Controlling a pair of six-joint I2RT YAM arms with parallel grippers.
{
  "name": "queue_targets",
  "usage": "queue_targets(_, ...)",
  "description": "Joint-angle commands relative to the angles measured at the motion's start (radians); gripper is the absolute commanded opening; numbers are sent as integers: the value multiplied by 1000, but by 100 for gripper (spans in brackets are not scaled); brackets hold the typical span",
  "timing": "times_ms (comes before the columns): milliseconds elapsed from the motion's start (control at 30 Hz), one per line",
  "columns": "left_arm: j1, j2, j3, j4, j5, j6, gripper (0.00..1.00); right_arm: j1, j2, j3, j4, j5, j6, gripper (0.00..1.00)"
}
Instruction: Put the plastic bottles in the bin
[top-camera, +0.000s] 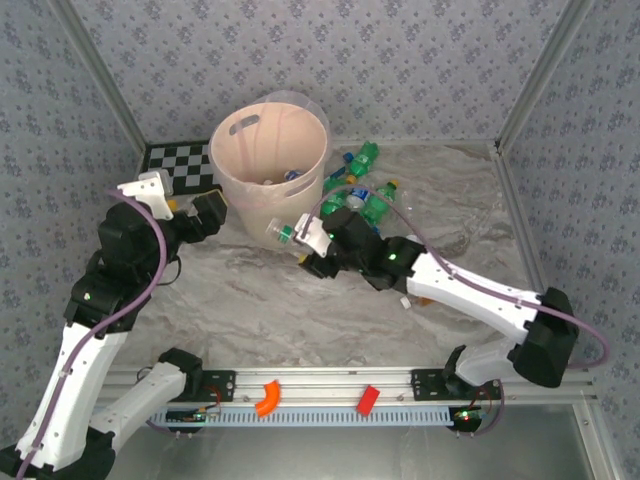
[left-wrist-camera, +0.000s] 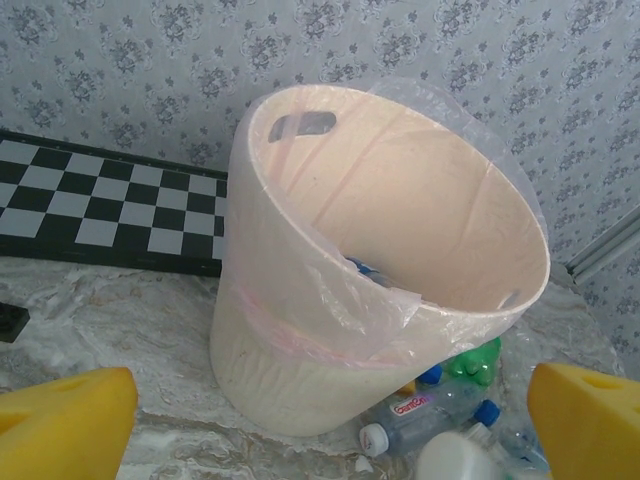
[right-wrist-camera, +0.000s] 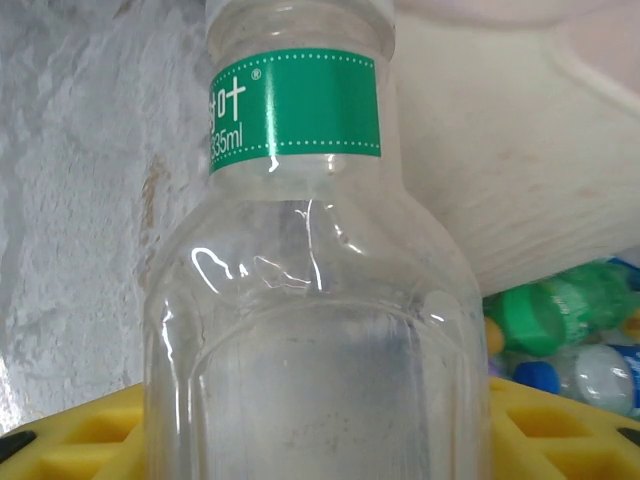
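Right gripper clamps a clear bottle with a green neck band, just before the bin. Left gripper, jaws wide, sits beside the bin's left wall.

checkerboard far left | orange block, red block (near rail)

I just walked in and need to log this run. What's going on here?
The right gripper holds a clear bottle with a green neck band between its yellow fingers, just beside the bin. The left gripper hovers open and empty at the bin's other side. More bottles lie on the table next to the bin, and at least one is inside it.
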Motion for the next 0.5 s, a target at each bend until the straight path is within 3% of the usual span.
queue_targets(0,-2,-13,16,22,28,19,100,-27,-59,15,18,-2,38,58)
queue_targets(200,-2,-14,11,29,64,19,100,-72,-41,153,9,17,44,60)
queue_targets(467,-2,-28,17,11,98,27,100,-115,121,427,-12,93,19,60)
